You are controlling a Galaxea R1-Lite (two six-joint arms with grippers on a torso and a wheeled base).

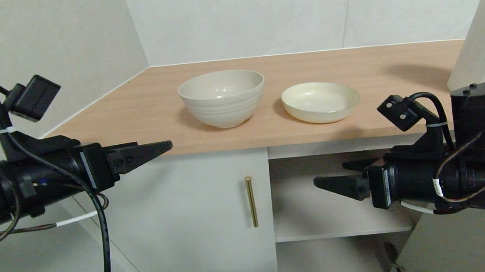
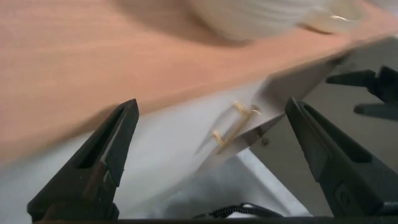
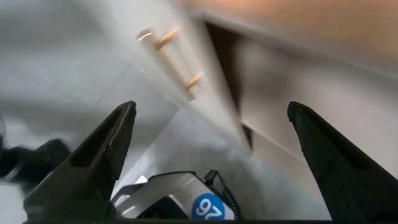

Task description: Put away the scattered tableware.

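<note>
I see both arms lying level, pointing inward at each other. The left gripper [image 1: 164, 147] is at the countertop [image 1: 138, 113] edge and the right gripper [image 1: 330, 176] is lower, before the open shelf [image 1: 338, 225]. Both claws are spread apart and hold nothing. The deep bowl [image 1: 222, 98] and shallow bowl [image 1: 320, 101] sit side by side on the countertop, not touching.

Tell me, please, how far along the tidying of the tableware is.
Done: only the cupboard compartment is open. In hand: nothing; left gripper and right gripper are before the cupboard, jaws open. Left: deep bowl and shallow bowl both sit on the countertop.
</note>
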